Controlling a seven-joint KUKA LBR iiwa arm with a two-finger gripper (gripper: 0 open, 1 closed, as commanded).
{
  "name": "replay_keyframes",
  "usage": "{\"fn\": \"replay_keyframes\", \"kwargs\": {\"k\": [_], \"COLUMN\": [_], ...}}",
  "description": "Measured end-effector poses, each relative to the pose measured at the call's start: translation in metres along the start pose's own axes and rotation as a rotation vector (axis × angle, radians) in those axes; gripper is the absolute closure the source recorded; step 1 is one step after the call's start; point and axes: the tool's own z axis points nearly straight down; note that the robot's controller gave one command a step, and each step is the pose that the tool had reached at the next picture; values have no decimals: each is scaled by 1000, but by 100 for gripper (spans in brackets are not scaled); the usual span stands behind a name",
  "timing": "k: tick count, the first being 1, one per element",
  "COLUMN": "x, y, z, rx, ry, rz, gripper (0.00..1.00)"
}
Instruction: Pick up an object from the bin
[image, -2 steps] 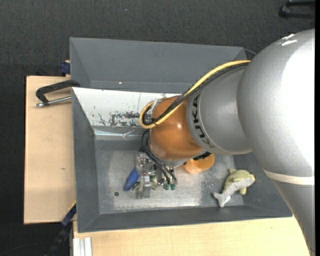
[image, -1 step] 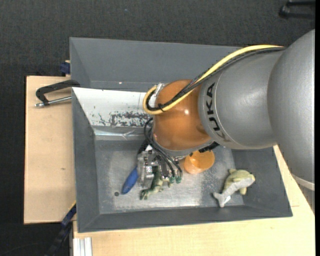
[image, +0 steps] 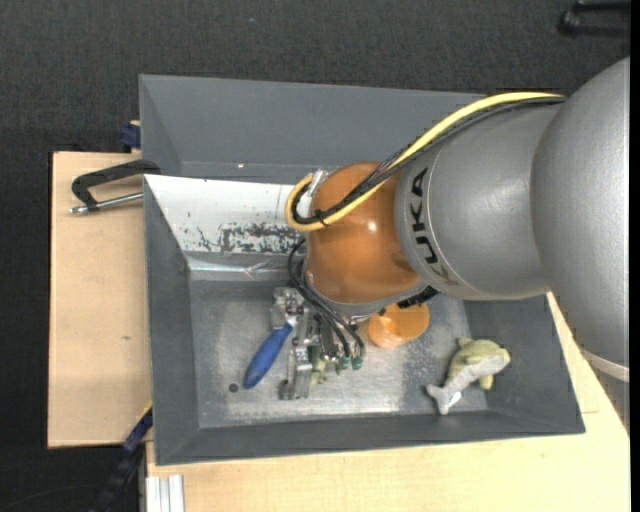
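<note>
My gripper (image: 302, 362) hangs low over the bin floor, left of the middle, under the arm's orange cover. A blue elongated thing (image: 265, 358), like a handle, lies slanted right beside the gripper on its left, its upper end against the gripper's metal parts. Whether it is gripped cannot be told. An orange rounded thing (image: 402, 325) sits just right of the gripper, partly hidden by the arm.
A pale green-grey toy fish (image: 470, 372) lies near the bin's right front corner. A tiny dark speck (image: 233, 388) rests on the floor at the front left. The big grey arm covers the bin's right rear part.
</note>
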Motion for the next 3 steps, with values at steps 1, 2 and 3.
{"fn": "replay_keyframes", "kwargs": {"k": [1,2,3], "x": [-34,-35,-41], "y": [-6,-5,6], "z": [73,69,-95], "rx": [-1,0,0], "ry": [2,5,-10], "rz": [-511,-510,-443], "gripper": [0,100,100]}}
